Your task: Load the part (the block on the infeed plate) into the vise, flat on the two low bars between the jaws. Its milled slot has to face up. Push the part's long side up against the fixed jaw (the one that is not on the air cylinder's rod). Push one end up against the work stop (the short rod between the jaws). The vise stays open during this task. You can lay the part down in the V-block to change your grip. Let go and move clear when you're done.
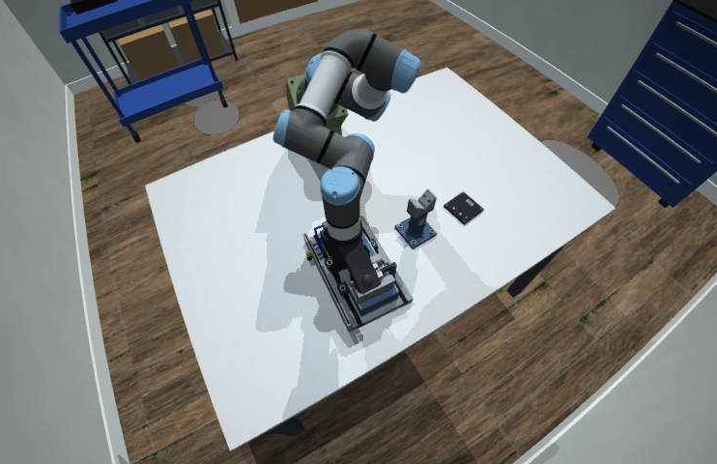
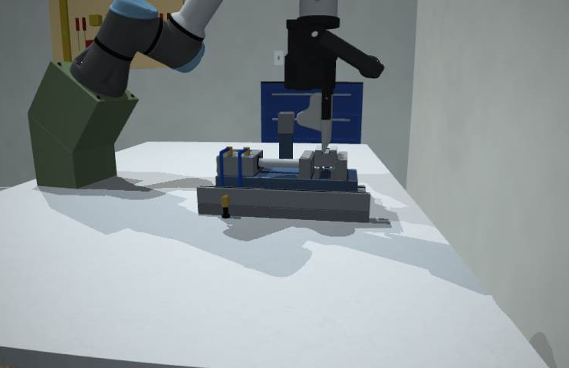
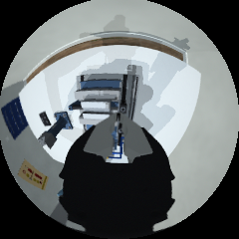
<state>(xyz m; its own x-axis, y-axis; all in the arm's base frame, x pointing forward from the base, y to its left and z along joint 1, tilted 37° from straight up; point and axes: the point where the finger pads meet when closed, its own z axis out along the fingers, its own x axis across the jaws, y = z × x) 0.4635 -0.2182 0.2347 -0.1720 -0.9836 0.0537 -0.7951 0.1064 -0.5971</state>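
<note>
My gripper (image 2: 325,150) (image 3: 118,113) is shut and empty, pointing down over the vise. Its tips are at the near end of the part in the exterior view; contact cannot be told. The grey part (image 2: 325,159) (image 3: 95,106) lies between the moving jaw (image 2: 306,165) (image 3: 94,118) and the fixed jaw (image 2: 340,166) (image 3: 98,95). A dark strip shows between part and fixed jaw in the wrist view. The jaws stand open. The work stop and the low bars are not clear. The infeed plate (image 1: 463,208) (image 3: 44,119) carries no part. The V-block (image 1: 422,205) (image 2: 285,123) is empty.
The air cylinder (image 2: 236,163) with blue hoses stands at the vise's robot side. The V-block's post and blue foot (image 1: 416,236) stand beside the vise, with the infeed plate beyond. A grey rail (image 2: 285,198) runs along the vise's other long side.
</note>
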